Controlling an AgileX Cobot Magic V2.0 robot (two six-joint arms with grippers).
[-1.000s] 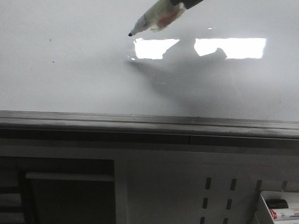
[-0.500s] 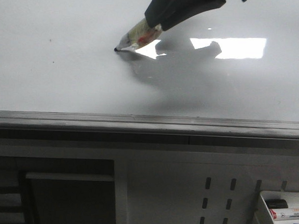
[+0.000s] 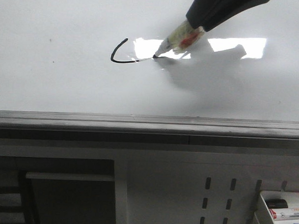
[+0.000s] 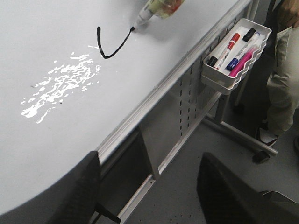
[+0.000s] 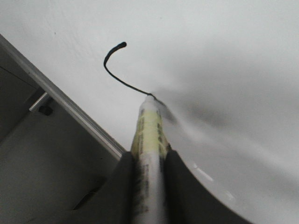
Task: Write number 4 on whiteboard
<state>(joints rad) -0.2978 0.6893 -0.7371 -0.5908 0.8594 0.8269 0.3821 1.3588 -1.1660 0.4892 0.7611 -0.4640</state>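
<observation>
Ideally the right gripper [image 5: 148,170], clenched on the marker [image 3: 177,41], keeps its tip pressed flat on the whiteboard [image 3: 67,84] to finish the number 4 [image 3: 123,54] crossbar.

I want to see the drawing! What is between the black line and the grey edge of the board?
Nothing: in the front view, only bare whiteboard lies between the number 4 stroke and the grey rail.

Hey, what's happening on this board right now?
The right gripper holds a marker with its tip on the whiteboard and is writing a 4. So far only the curved left stroke and crossbar are drawn; the vertical stem is missing. The left gripper is open, holding nothing.
</observation>
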